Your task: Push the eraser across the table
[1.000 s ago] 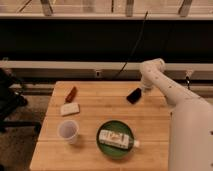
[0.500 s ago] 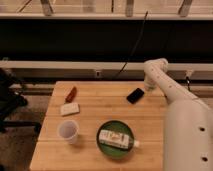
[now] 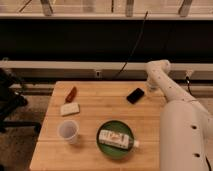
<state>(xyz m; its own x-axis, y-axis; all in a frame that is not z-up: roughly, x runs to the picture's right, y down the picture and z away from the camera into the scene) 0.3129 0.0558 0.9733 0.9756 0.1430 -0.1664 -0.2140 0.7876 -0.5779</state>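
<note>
The eraser (image 3: 135, 95) is a small flat black slab lying tilted at the far right of the light wooden table (image 3: 95, 120). My white arm comes up along the right side and bends down behind the table's far right corner. My gripper (image 3: 149, 88) is at its end, just right of the eraser and slightly behind it. I cannot tell whether it touches the eraser.
A reddish-brown oblong object (image 3: 71, 93) and a pale white block (image 3: 70, 109) lie at the far left. A clear cup (image 3: 68, 131) stands at the front left. A green plate (image 3: 106, 149) holds a white tube at front centre. A dark chair (image 3: 10, 102) stands left of the table.
The arm's end has shifted a little to the right, away from the eraser. The eraser has stayed in about the same place.
</note>
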